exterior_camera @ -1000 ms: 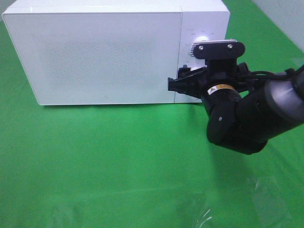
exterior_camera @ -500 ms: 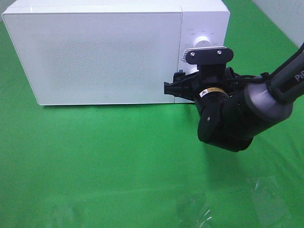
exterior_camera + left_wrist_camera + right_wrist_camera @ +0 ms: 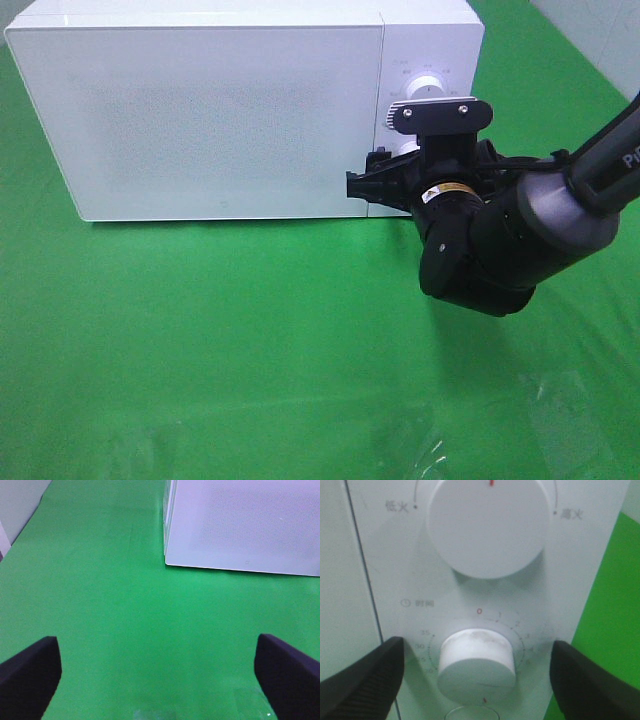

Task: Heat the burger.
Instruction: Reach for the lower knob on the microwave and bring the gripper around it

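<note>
On the left, the left tool (image 3: pixel 157 680) hangs above the green table (image 3: pixel 250 330). Its two dark fingers (image 3: pixel 30 672) are spread far apart and there is nothing between them. It is let go and holds nothing.

Behind it on the table is a big white microwave (image 3: pixel 200 110). Its door (image 3: pixel 210 120) is shut flat. The burger does not show in any view, so I cannot tell where it is.

On the right side of the microwave is a white panel (image 3: pixel 425 50) with two round knobs. The top knob (image 3: pixel 487 525) is big and has a small red mark. The bottom knob (image 3: pixel 476 662) is smaller and has numbers around it.

The right tool (image 3: pixel 368 185) is up close to this panel, on a thick black arm (image 3: pixel 500 245) that comes in from the right. Its fingers (image 3: pixel 365 675) are spread wide, one on each side of the bottom knob. There is a gap on both sides, so they do not touch it. It grips nothing.
</note>
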Controlling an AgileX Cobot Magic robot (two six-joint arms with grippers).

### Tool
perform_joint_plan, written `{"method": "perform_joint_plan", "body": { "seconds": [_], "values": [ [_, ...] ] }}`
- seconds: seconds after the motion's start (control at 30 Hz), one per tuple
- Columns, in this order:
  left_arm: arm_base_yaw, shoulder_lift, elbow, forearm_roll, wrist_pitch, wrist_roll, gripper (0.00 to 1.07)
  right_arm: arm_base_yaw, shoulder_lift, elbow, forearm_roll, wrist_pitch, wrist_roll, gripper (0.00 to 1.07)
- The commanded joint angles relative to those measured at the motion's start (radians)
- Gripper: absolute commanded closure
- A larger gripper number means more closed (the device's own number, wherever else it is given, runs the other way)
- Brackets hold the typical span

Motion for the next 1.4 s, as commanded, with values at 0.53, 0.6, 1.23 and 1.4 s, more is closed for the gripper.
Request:
{"method": "perform_joint_plan", "body": {
  "seconds": [0.53,0.6,1.23,1.4],
  "values": [
    [0.001,-0.025,0.002,0.000,-0.007,-0.002,0.08,-0.007,0.000,-0.007,-0.011,-0.034,0.008,0.75],
    [0.001,-0.025,0.002,0.000,-0.007,-0.002,0.08,-0.007,0.000,-0.007,-0.011,-0.036,0.008,0.87],
    [0.001,-0.025,0.002,0.000,-0.007,-0.002,0.08,-0.007,0.000,-0.007,-0.083,-0.044,0.257,1.04],
    [0.001,-0.025,0.002,0.000,-0.007,-0.002,0.08,-0.007,0.000,-0.007,-0.181,-0.043,0.553,1.06]
  ]
}}
